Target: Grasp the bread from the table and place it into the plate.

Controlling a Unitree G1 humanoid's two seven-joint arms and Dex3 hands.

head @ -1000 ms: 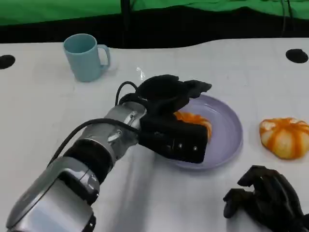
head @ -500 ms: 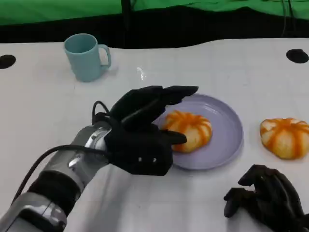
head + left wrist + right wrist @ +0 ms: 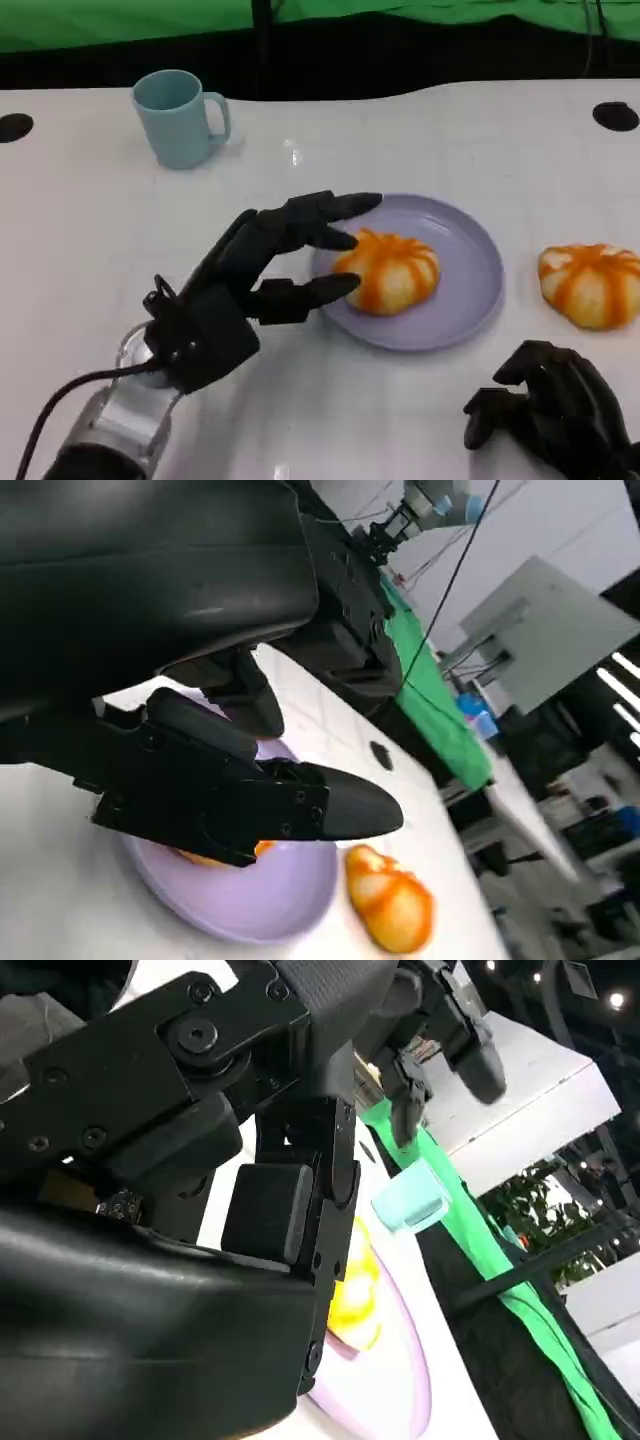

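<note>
Left hand (image 3: 250, 290): raised over the tabletop (image 3: 90, 220) just beside the plate's near-left rim, silver forearm coming up from the lower left; fingers (image 3: 300, 222) spread apart and stretched toward the plate, holding nothing. One fingertip reaches over the plate's rim, another points at the bread's side; whether it touches the bread cannot be told.
Right hand (image 3: 545, 415): held above the tabletop, near the plate's front-right edge but apart from it; fingers curled inward with nothing in them.
Bread (image 3: 388, 270): orange-striped bun lying inside the plate, left of the plate's centre.
Plate (image 3: 470, 270): lilac, round, flat on the tabletop.
Second bun (image 3: 590, 283): on the tabletop right of the plate, apart from its rim.
Mug (image 3: 180, 118): pale blue, upright, well behind and left of the plate, handle turned toward the plate's side.
</note>
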